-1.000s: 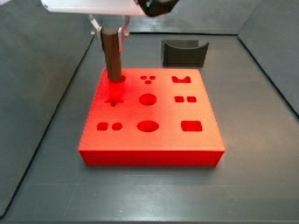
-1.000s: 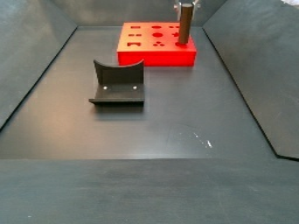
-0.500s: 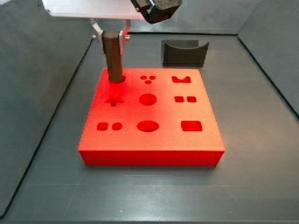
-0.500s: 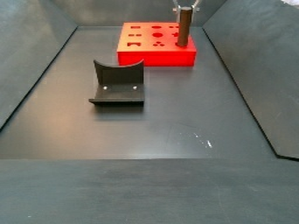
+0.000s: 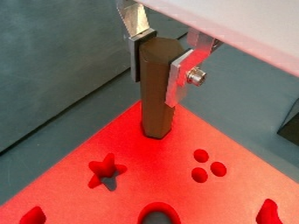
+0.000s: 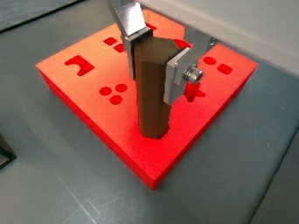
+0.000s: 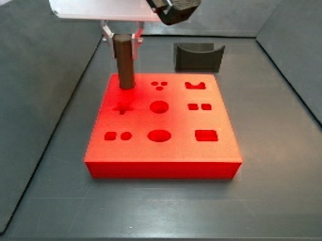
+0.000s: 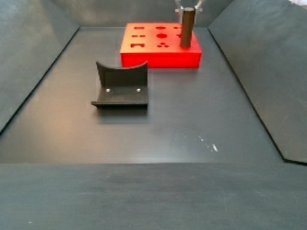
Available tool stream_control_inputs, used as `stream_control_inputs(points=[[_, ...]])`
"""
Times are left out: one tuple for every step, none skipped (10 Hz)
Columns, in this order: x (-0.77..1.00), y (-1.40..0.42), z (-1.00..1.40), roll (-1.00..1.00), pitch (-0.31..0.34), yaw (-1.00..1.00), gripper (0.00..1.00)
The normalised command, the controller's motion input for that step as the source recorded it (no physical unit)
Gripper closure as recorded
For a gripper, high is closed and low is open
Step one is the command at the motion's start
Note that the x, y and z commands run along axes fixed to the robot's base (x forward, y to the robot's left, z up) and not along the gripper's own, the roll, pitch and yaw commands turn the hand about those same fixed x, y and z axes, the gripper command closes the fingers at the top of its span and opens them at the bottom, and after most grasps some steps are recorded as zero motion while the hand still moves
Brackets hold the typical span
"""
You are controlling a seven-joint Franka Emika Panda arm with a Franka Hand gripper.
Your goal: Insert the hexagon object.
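My gripper (image 5: pixel 165 54) stood over red block's (image 7: pixel 161 127) corner, fingers (image 6: pixel 177 75) clamped on upper end of hexagon object (image 6: pixel 153 92). Peg upright, lower end at block's top face, apparently not yet seated in hole. Dark curved block (image 8: pixel 120 86) lay well apart on floor.

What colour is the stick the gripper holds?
Dark reddish-brown; the peg shows best in a wrist view, in the gripper.

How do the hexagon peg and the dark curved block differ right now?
The hexagon object is a slim reddish-brown rod; the curved block is squat and dark grey. The peg stands upright at a corner of the red block, between the gripper fingers; the curved block sits alone on the floor, apart. Both are dark.
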Motion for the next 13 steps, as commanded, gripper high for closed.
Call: stream_control_inputs(points=[[0.05,0.0,-0.34,0.06,-0.067,0.05,1.0],[0.0,-0.03,-0.38,0.1,-0.064,0.04,1.0],[0.0,-0.04,-0.37,0.11,-0.059,0.03,1.0],[0.01,0.0,-0.35,0.07,-0.083,0.0,1.0],[0.0,-0.14,-0.94,0.08,-0.046,0.0,1.0],[0.03,-0.13,-1.0,0.1,0.0,0.02,1.0],[0.01,-0.1,-1.0,0.02,0.0,0.05,1.0],[0.01,-0.08,-1.0,0.03,-0.003,0.06,1.0],[0.01,-0.06,-1.0,0.03,-0.007,0.06,1.0],[0.08,-0.03,-1.0,0.04,-0.039,0.05,1.0],[0.18,0.0,-1.0,0.05,-0.089,0.05,1.0],[0.23,0.0,-0.9,0.06,-0.146,0.06,1.0],[0.27,0.0,-0.86,0.07,-0.157,0.06,1.0]])
